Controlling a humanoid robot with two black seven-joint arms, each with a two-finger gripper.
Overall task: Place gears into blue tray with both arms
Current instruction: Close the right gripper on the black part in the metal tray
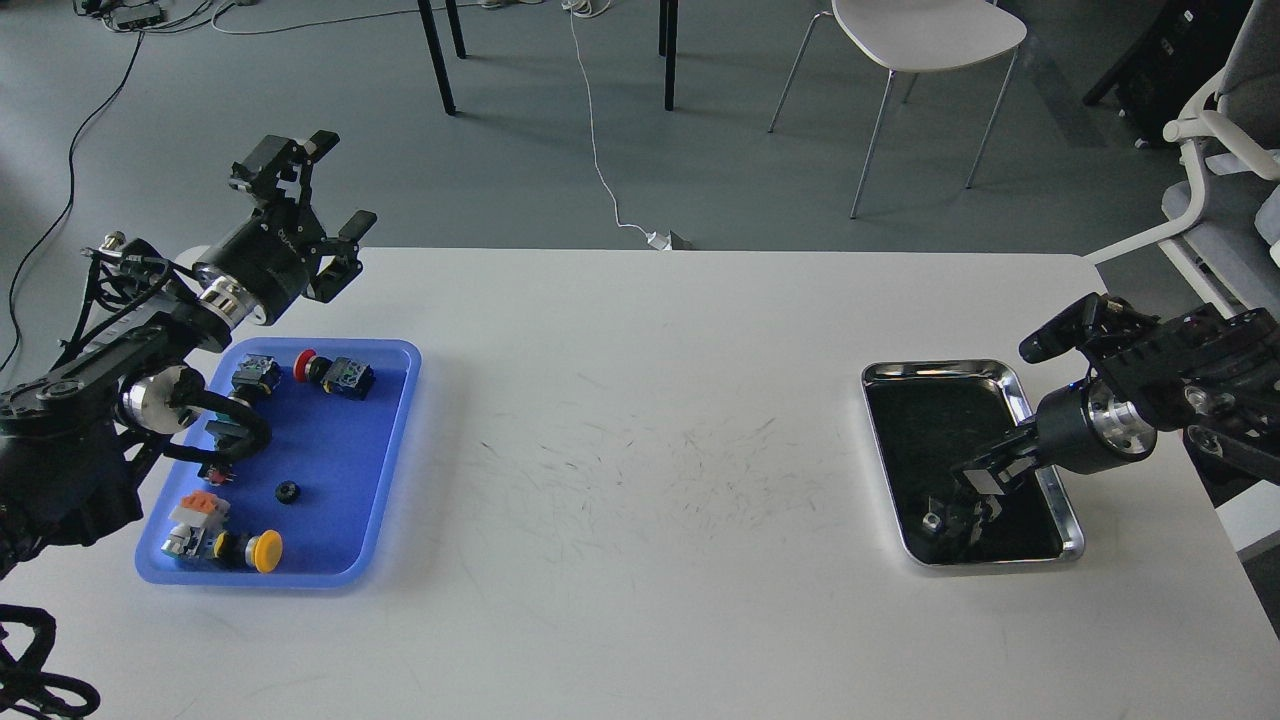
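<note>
The blue tray (pixel 385 440) lies at the table's left. One gear (pixel 287 491), a tiny black ring, rests on its floor near the middle. My left gripper (pixel 322 192) hangs open and empty above the tray's far edge. My right gripper (pixel 955 510) reaches down into the shiny steel tray (pixel 1012 378) at the table's right, near its front edge. Its fingers are dark against the tray's dark inside, so their state is unclear. A small glinting piece (pixel 932 521) sits right at the fingertips; whether it is held I cannot tell.
Several coloured push-button switches share the blue tray, among them a red-capped one (pixel 334 372) and a yellow-capped one (pixel 262 550). My left arm's elbow and cables overhang the tray's left side. Chairs (pixel 925 40) stand beyond the table's far edge.
</note>
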